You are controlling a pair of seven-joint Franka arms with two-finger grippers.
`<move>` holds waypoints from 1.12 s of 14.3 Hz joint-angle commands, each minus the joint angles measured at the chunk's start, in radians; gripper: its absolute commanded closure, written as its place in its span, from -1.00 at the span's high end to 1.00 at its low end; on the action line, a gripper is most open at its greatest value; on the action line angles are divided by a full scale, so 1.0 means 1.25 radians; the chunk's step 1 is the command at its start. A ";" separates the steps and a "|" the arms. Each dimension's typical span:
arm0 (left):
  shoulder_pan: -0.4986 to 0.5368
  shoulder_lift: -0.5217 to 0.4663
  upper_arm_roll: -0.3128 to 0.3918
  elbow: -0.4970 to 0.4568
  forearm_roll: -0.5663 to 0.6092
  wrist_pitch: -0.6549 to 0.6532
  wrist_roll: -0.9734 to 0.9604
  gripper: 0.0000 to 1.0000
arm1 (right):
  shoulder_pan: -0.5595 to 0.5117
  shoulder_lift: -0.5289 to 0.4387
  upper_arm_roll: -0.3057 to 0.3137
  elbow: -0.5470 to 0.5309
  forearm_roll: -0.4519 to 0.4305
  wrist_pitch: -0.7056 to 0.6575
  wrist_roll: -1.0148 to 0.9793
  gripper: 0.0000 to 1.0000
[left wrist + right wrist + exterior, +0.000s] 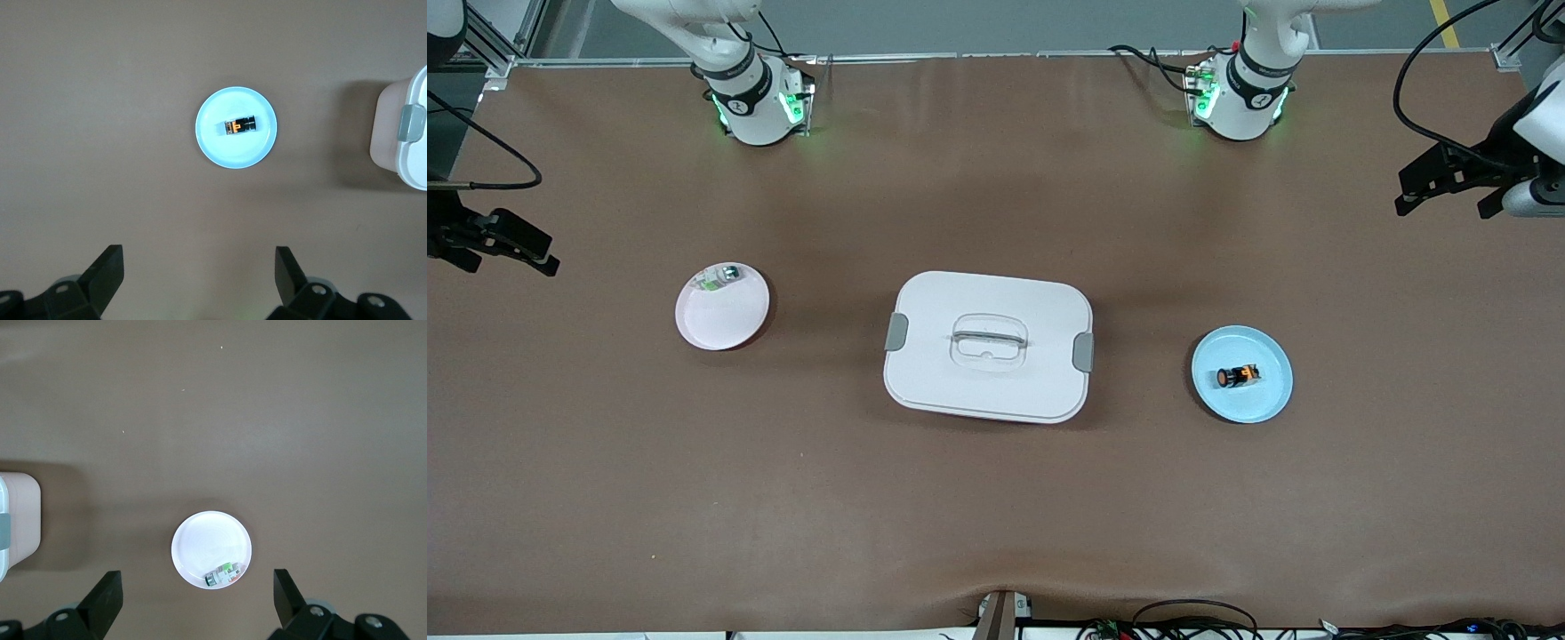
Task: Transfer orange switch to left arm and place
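The orange switch (1237,376) lies on its side on a light blue plate (1264,402) toward the left arm's end of the table. In the left wrist view the switch (239,125) rests in the middle of that plate (225,151). The white box (989,347) with grey latches stands mid-table between the two plates. My left gripper (1440,209) (200,257) hangs open and empty, high over the table's left-arm end. Over the right-arm end, my right gripper (511,267) (197,577) is also open and empty. Neither gripper touches anything.
A white plate (725,320) toward the right arm's end holds a small green-and-silver piece (720,277) (223,573). A corner of the box shows in each wrist view (403,133) (17,520). Cables hang along the table edge nearest the front camera (1192,622).
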 commanded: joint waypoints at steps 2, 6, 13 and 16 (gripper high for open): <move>0.004 -0.008 0.000 -0.006 -0.020 0.013 -0.001 1.00 | -0.004 0.008 0.005 0.020 -0.009 -0.013 0.000 1.00; 0.002 0.017 -0.002 0.018 -0.016 0.010 -0.001 1.00 | -0.005 0.008 0.005 0.021 -0.009 -0.013 0.003 1.00; 0.001 0.046 -0.003 0.044 -0.015 0.006 -0.001 1.00 | -0.003 0.012 0.005 0.021 -0.009 -0.012 0.000 1.00; -0.002 0.046 -0.007 0.044 -0.012 0.003 -0.001 1.00 | -0.003 0.011 0.005 0.021 -0.009 -0.012 0.000 1.00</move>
